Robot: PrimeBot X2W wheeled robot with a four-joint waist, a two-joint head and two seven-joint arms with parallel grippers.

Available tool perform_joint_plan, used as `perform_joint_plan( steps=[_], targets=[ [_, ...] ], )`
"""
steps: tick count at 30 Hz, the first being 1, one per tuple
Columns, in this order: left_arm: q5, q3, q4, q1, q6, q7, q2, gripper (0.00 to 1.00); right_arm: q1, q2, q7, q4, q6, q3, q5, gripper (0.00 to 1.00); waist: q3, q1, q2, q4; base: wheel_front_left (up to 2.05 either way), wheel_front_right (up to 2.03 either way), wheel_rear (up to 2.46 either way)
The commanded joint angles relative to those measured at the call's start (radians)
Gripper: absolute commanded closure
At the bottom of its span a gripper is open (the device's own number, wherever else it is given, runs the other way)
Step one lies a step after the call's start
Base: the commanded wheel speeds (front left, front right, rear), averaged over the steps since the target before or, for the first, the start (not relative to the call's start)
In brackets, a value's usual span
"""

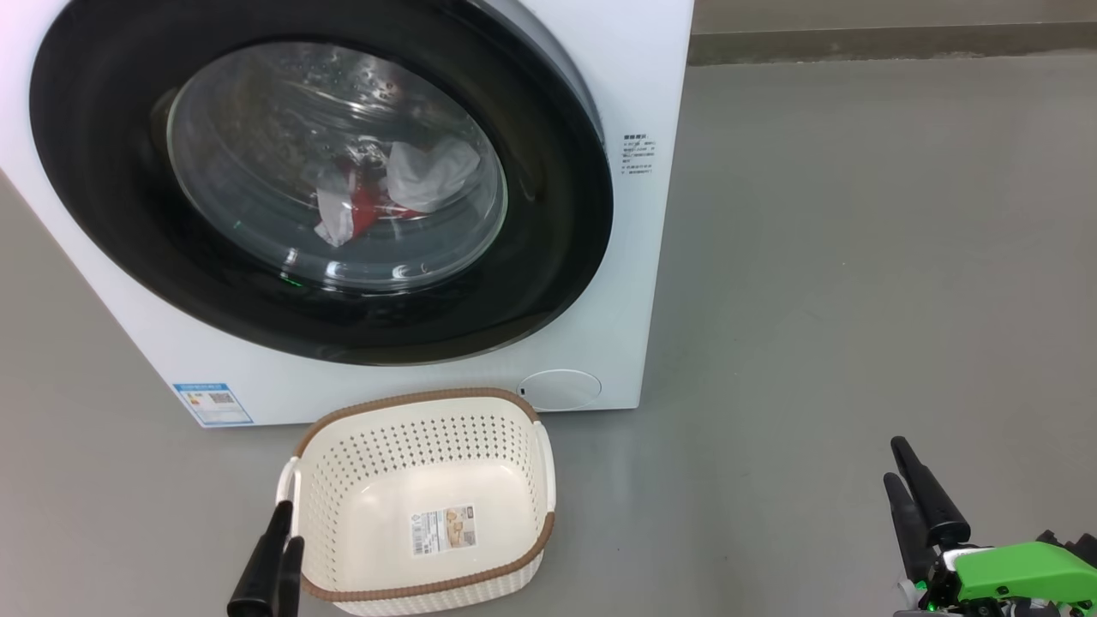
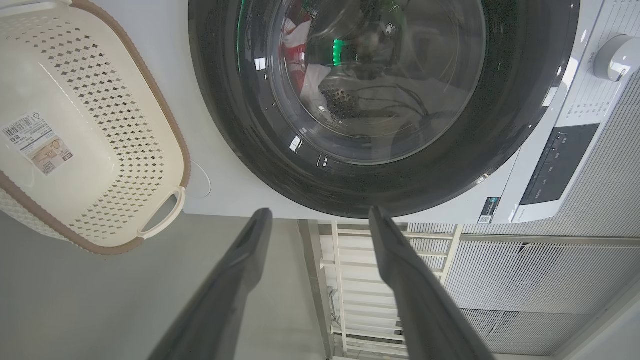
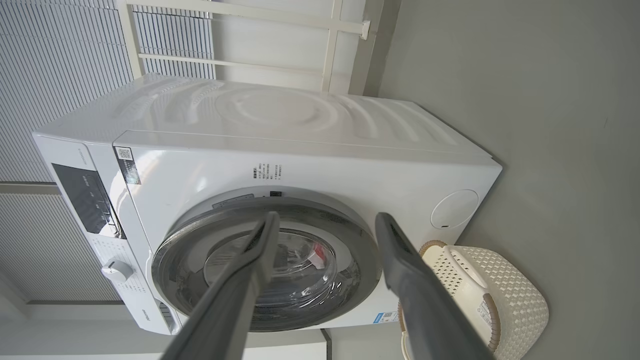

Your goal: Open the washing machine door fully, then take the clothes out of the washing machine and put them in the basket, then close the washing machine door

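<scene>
- Left tool and right tool gape empty, short of the washing machine.
- Door covers the clothes inside; its glossy rim invites slipping.
- Basket, just before the washing machine, may block the door's swing.

The washing machine runs off the head view's top and left edges, and the washing machine door loses the top of its rim there. Behind the door's glass, reflections blur the clothes; their number and shape cannot be told. The print right of the door, the blue sticker below its left side and the label in the basket below it are too small to read. Below the door the bottom edge cuts off the left gripper, whose fingers hide the basket's near left corner; the right gripper, lower right of the door, is cut likewise.
</scene>
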Motion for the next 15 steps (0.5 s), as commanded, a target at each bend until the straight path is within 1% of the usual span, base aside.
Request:
perform_joint_plan(
  steps=[1, 4, 15],
  targets=[
    [0.015, 0.001, -0.034, -0.016, -0.001, -0.008, 0.01, 0.0, -0.019, -0.017, -0.007, -0.03, 0.0, 0.004, -0.009, 0.0, 0.0, 0.0008, -0.0001, 0.0, 0.0, 0.0, 0.0],
    [0.047, 0.002, -0.042, -0.012, -0.001, -0.017, 0.011, 0.0, -0.016, -0.024, -0.017, -0.031, 0.0, 0.014, -0.04, 0.0, 0.001, -0.0002, -0.0001, 0.002, 0.0, 0.0, 0.0],
    [0.212, 0.005, -0.068, 0.002, -0.002, -0.049, 0.011, 0.0, -0.004, -0.037, -0.048, -0.04, 0.0, 0.038, -0.164, 0.0, 0.002, -0.0003, -0.0001, 0.009, 0.0, 0.0, 0.0]
  ],
)
